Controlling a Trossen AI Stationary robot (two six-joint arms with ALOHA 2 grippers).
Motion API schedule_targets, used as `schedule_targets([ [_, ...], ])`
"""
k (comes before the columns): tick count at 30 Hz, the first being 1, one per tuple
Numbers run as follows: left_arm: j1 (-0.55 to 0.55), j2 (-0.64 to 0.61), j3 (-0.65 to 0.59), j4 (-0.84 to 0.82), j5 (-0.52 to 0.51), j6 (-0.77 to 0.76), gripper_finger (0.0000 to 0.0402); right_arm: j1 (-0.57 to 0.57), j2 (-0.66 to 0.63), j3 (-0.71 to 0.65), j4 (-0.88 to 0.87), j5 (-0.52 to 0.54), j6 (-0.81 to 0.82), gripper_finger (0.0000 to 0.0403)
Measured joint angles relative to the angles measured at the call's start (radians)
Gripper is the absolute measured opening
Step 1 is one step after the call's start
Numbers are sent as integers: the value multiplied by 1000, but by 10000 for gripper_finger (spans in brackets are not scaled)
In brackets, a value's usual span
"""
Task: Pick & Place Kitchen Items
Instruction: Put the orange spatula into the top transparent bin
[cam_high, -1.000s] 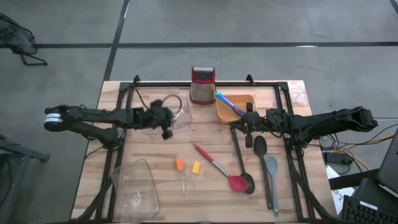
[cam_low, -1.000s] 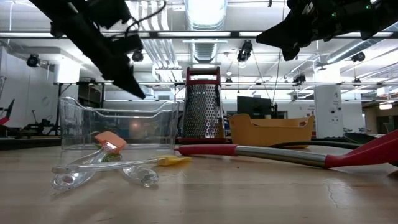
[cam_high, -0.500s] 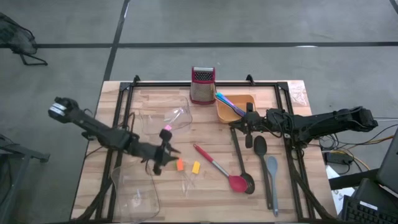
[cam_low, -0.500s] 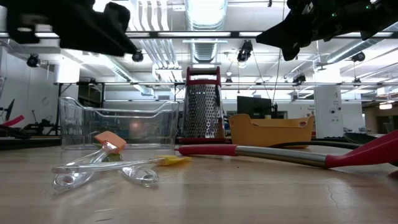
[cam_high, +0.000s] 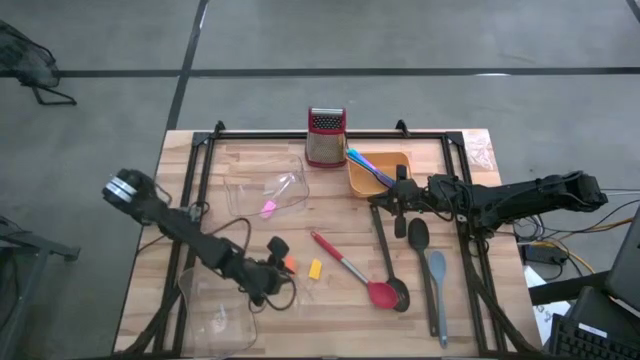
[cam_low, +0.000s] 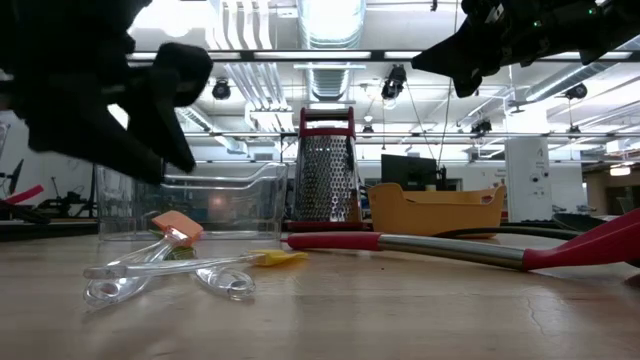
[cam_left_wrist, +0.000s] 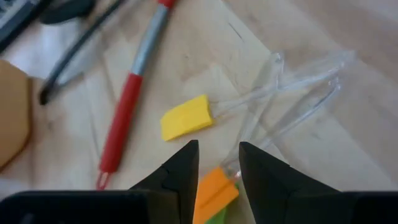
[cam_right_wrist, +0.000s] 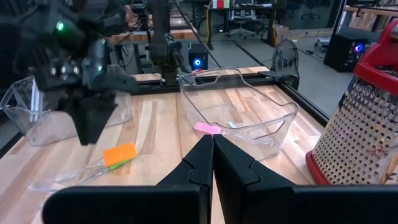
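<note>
Small spatulas with clear handles lie mid-table: an orange-headed one (cam_high: 288, 264) and a yellow-headed one (cam_high: 315, 268). A pink-headed one (cam_high: 268, 208) lies in the far clear tub (cam_high: 285, 178). My left gripper (cam_left_wrist: 219, 163) hangs open just above the orange head (cam_left_wrist: 214, 194), one finger on either side of it and apart from it; the right wrist view shows it (cam_right_wrist: 93, 127) above the orange head (cam_right_wrist: 119, 154). My right gripper (cam_high: 380, 200) waits shut in the air beside the orange tray (cam_high: 403, 160).
A red spatula (cam_high: 345, 270), two black spoons (cam_high: 385, 250) (cam_high: 418, 235) and a grey spoon (cam_high: 437, 290) lie right of centre. The steel grater (cam_high: 326, 135) stands at the far edge. Blue and purple sticks (cam_high: 360, 160) lie in the tray. A second clear tub (cam_high: 215, 300) sits near left.
My left gripper has swung from over the far clear tub toward the table's near edge and down, rolling as it went, and now stands over the orange spatula head. The pink-headed spatula stays behind in the tub.
</note>
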Motion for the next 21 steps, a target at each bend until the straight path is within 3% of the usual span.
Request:
schedule_targets([
  [8,-50,138,69,-1,-2,-2,121,0,0,0,0,0,-3,8],
  [21,-90,201,77,-33,-101,69,115,0,0,0,0,0,-1,8],
])
